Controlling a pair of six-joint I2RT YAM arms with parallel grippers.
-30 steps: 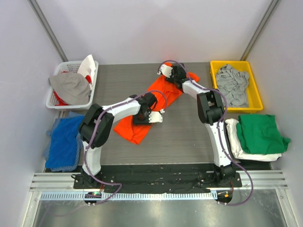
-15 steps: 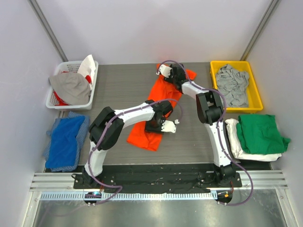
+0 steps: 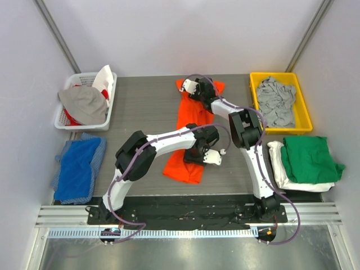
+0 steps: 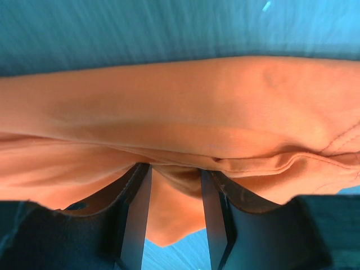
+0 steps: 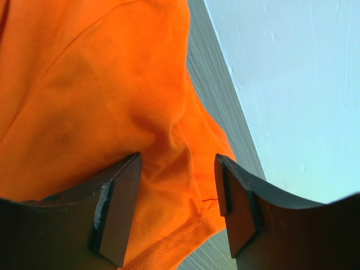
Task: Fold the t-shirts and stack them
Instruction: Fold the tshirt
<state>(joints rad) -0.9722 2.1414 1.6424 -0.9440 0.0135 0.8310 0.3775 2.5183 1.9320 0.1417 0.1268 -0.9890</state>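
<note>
Top view: orange t-shirt (image 3: pixel 188 135) lies on the table (image 3: pixel 146 107) as a long narrow strip, running from 12 o'clock down toward 6, centre of the scene. It looks roughly doubled lengthwise but isn't a neat packet yet. Your left gripper (image 3: pixel 205 152) sits at the strip's near end. Left wrist view shows its fingers part open, pressed on the orange cloth and not nipping it. Your right gripper (image 3: pixel 194 90) is at the far end. Right wrist view shows its fingers (image 5: pixel 118 208) standing apart w/ cloth bulging between, so I can't tell if it truly grips. At 4 o'clock, off the table's edge, a green t-shirt (image 3: pixel 309 157) rests folded on a white t-shirt (image 3: pixel 278 166), so a stack is begun. At 2 o'clock a grey t-shirt (image 3: pixel 275 101) lies crumpled in a yellow bin (image 3: pixel 254 84), apparently not yet folded. Judgement: task is partway. The orange one needs cross folds, then stacking, and the grey one is prob. left after that.
</note>
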